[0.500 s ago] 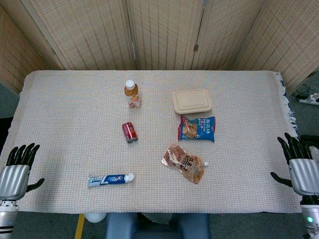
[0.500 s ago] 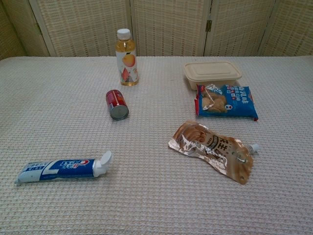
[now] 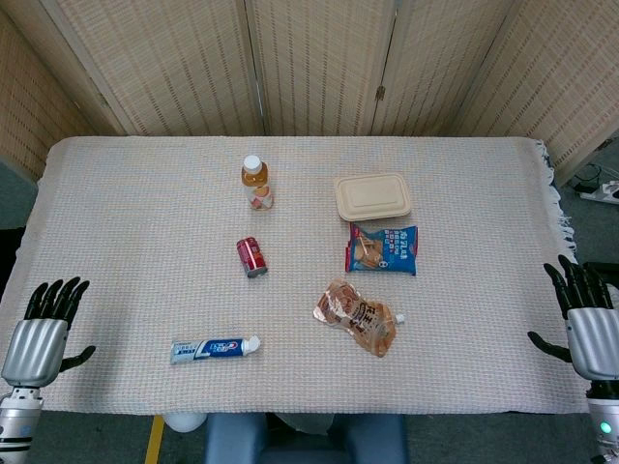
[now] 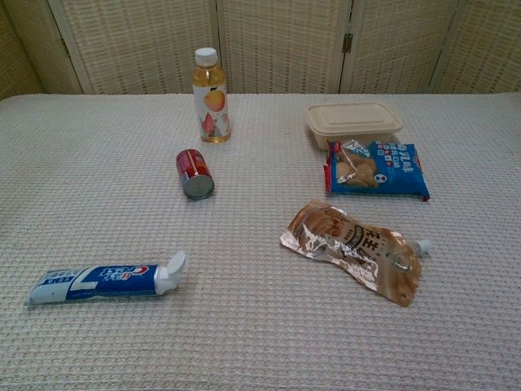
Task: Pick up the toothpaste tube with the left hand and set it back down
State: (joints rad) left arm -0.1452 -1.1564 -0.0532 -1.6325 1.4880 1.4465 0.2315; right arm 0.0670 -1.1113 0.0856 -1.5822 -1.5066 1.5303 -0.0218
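Observation:
The toothpaste tube (image 3: 215,348) (image 4: 106,279), blue and white with a white cap pointing right, lies flat near the table's front edge, left of centre. My left hand (image 3: 41,333) hovers at the front left corner of the table, well to the left of the tube, fingers spread and holding nothing. At the front right edge, my right hand (image 3: 588,327) is also spread and empty. Neither hand appears in the chest view.
A red can (image 3: 251,257) lies on its side behind the tube. A juice bottle (image 3: 256,184) stands further back. A tan lidded box (image 3: 372,196), a blue snack bag (image 3: 383,249) and a brown spouted pouch (image 3: 358,316) lie right of centre.
My left hand has shifted slightly right and toward the table. The right hand has barely moved. Nothing on the table moved.

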